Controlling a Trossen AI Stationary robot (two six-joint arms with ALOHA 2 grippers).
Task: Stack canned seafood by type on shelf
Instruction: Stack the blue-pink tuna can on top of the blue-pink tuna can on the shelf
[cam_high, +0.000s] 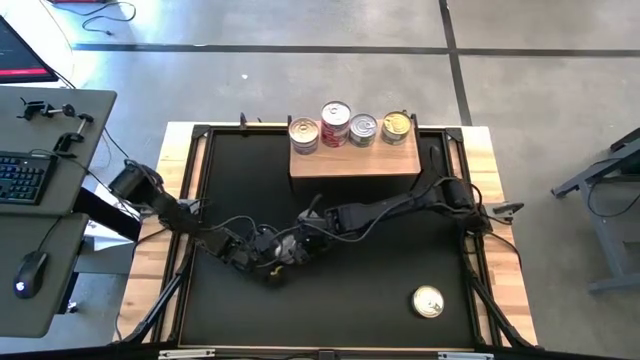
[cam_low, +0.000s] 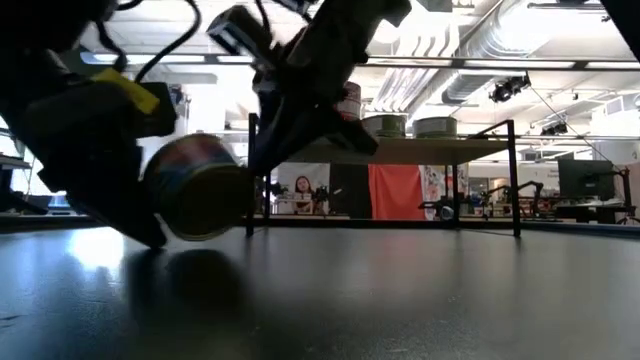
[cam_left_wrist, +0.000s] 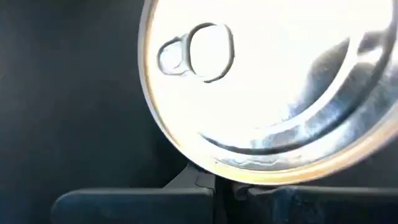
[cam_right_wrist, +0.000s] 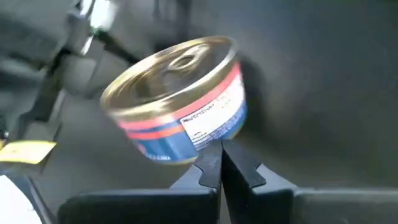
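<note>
On the black mat (cam_high: 340, 300), a tilted tin (cam_right_wrist: 180, 102) rests just beyond both clenched, empty jaws

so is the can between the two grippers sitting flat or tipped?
Tipped. The can leans on its edge on the mat, lid slanted in the right wrist view; in the low view it tilts against the left gripper.

- The can (cam_right_wrist: 180, 102) just beyond the right gripper's (cam_right_wrist: 219, 163) closed fingertips carries a white label panel; its print is too blurred to read.

Shelf (cam_high: 355, 165) under four cans (cam_high: 350, 127)
</note>
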